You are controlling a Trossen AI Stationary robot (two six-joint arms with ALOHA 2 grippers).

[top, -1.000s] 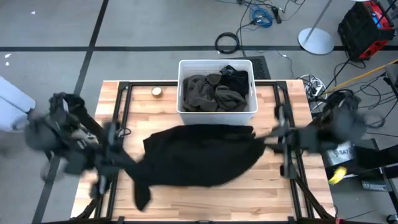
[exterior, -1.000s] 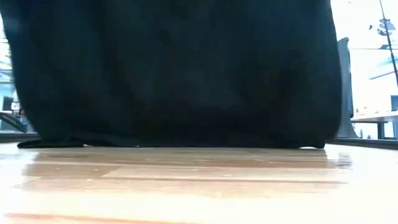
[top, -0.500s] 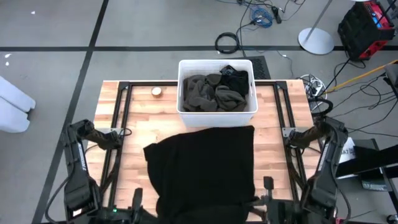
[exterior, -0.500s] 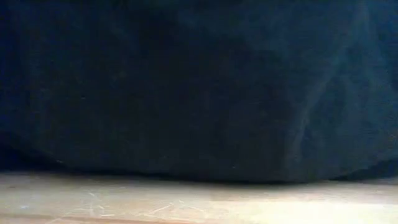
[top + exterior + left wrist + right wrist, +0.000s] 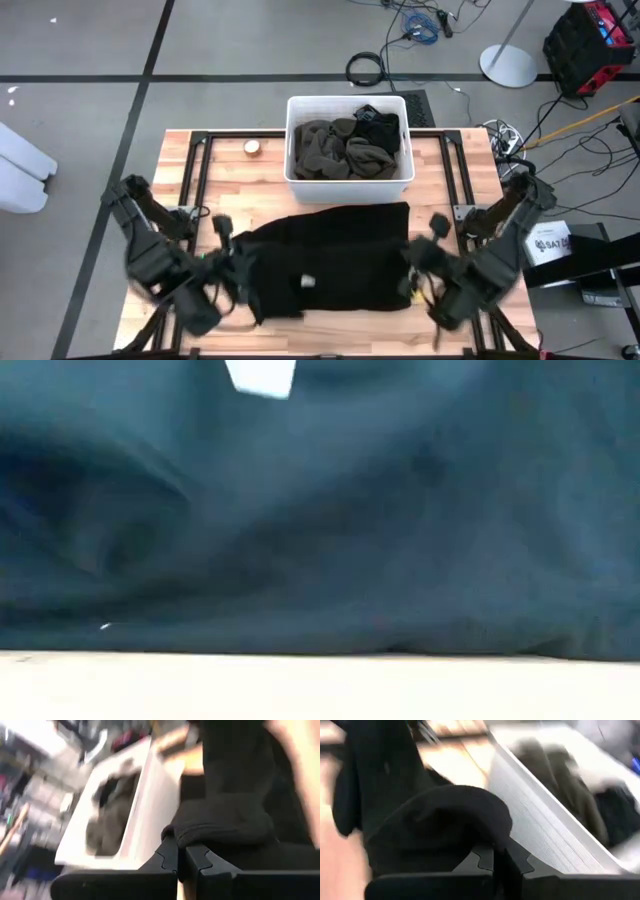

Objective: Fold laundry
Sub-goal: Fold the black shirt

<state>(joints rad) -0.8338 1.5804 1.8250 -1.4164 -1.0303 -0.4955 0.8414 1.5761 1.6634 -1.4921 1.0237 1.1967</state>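
The black garment (image 5: 330,255) lies partly on the surface (image 5: 250,190), its front edge held up by both grippers, just in front of the bin (image 5: 349,180), with its long axis running left to right between the arms. The left hand (image 5: 181,862) is clamped on cloth at its left end and the right hand (image 5: 502,860) on cloth at its right end. Judged from this, neither arm is nearer, and the next fold turns on carrying both ends together across the short axis.

bare table (image 5: 225,185) lies open left and right of the white bin (image 5: 349,184); the black garment (image 5: 330,255) spreads just in front of it, blocking the middle.
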